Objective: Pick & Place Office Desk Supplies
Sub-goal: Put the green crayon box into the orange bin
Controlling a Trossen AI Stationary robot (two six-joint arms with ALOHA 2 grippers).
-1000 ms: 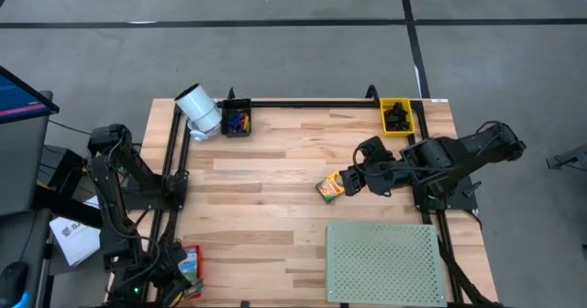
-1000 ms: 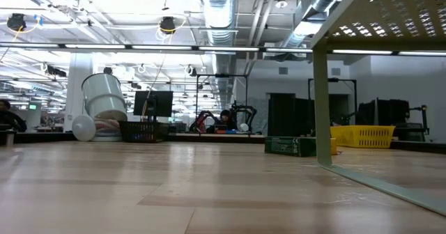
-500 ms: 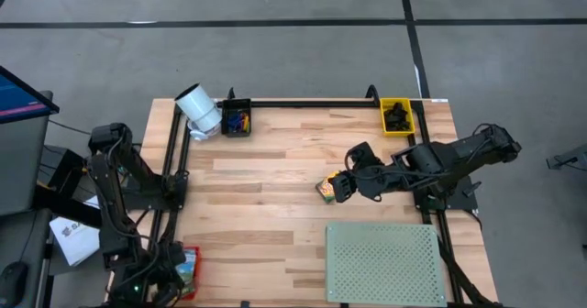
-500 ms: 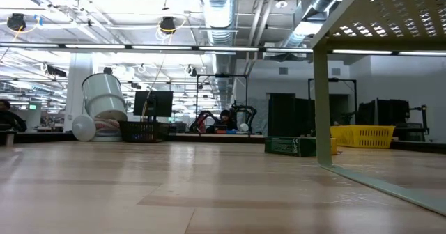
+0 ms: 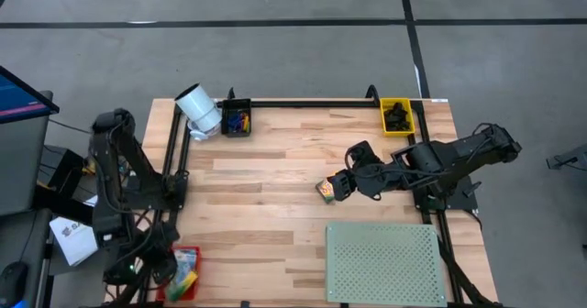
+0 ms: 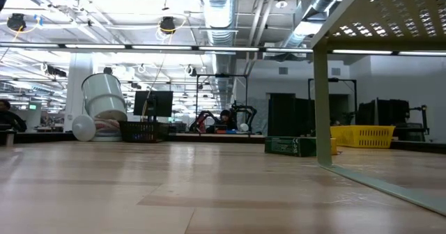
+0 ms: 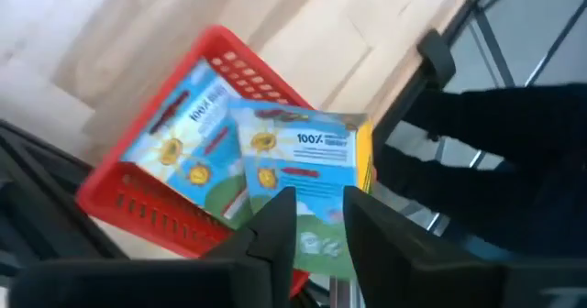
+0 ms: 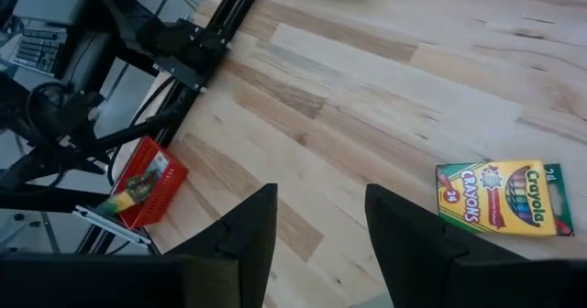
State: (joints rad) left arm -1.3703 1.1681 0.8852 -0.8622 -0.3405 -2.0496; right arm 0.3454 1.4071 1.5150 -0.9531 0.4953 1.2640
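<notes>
Crayon box [image 8: 503, 196] lies flat just beyond open right pincer [image 8: 316, 225].

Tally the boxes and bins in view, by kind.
Crayon box: 1
Green boxes: 2
Bins: 3 (black bin, yellow bin, red basket)
Total: 6

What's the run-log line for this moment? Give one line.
right end effector open | crayon box flat on table, ungrasped | left end effector above red basket | green boxes in basket
</notes>
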